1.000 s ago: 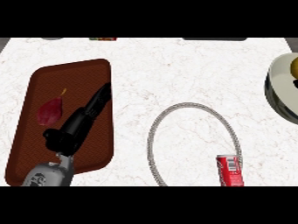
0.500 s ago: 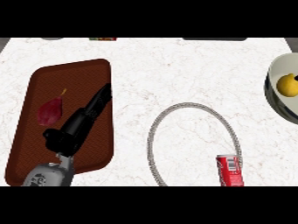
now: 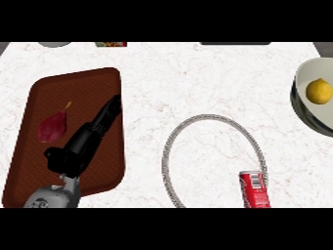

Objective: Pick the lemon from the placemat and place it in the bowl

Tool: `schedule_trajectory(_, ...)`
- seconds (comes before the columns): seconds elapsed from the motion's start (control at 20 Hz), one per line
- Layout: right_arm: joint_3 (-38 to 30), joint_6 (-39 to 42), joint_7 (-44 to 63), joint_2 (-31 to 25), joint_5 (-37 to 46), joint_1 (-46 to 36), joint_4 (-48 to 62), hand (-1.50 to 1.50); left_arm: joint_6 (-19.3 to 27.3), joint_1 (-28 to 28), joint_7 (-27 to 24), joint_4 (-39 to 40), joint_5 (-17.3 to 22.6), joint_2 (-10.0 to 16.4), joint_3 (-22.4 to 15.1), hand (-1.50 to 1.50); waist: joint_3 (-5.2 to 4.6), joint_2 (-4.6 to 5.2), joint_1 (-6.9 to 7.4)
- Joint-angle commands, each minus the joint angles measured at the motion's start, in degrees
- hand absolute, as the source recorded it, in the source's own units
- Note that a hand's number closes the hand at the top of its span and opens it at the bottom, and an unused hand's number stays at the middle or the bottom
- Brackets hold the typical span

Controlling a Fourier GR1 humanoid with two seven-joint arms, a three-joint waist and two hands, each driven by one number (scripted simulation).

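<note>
The lemon lay inside the bowl at the right edge of the frame, resting against the bowl's pale inner wall in its upper half. The bowl was cut off by the right edge, so only its left part showed. Nothing covered the lemon.

To the lower left of the bowl, well apart from it, a thin grey ring lay flat on the white marbled counter, its lower end running out of view. A red can lay on its side across the ring's lower right stretch, near the bottom of the frame.

Farther left, the brown placemat filled the left side of the frame. A dark red, pointed vegetable lay on its left half. Just beside it, on the right half of the mat, showed the left hand, coming up from the grey forearm at the lower left. Its fingers were straight and close together, pointing toward the upper right and holding nothing. Whether the hand touched the mat could not be told. The hand and the vegetable were apart.

Along the top edge sat a grey round thing, a small coloured thing and a dark flat thing, all too cut off to name. The right hand did not show.
</note>
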Motion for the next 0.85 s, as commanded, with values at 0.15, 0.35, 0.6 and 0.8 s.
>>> schedule_trajectory(0.15, -10.4, 2.9, -6.6, -8.0, -9.1, 7.4, 3.5, -1.50, -1.3, -1.9, 2.4, -0.6, 2.0, 1.2, 2.4, 0.00, 0.05, 0.11, -0.25)
schedule_trajectory(0.35, -15.9, 8.7, -11.9, -12.9, -14.5, 13.9, 5.5, -1.50, -2.9, 1.7, -1.1, 0.1, 1.8, 1.9, 2.0, 0.00, 0.06, 0.06, -0.48)
schedule_trajectory(0.6, -20.0, 14.7, -19.6, -17.5, -18.0, 21.9, 11.2, -1.50, -4.4, -2.2, -0.4, 2.3, 3.7, 3.0, 5.0, 0.00, 0.08, 0.13, -0.41)
schedule_trajectory(0.8, -21.9, 21.6, -24.1, -20.0, -21.0, 27.1, 14.6, -1.50, -2.2, -0.5, -2.9, 3.2, 0.3, 0.6, 2.6, 0.00, 0.06, 0.07, -0.34)
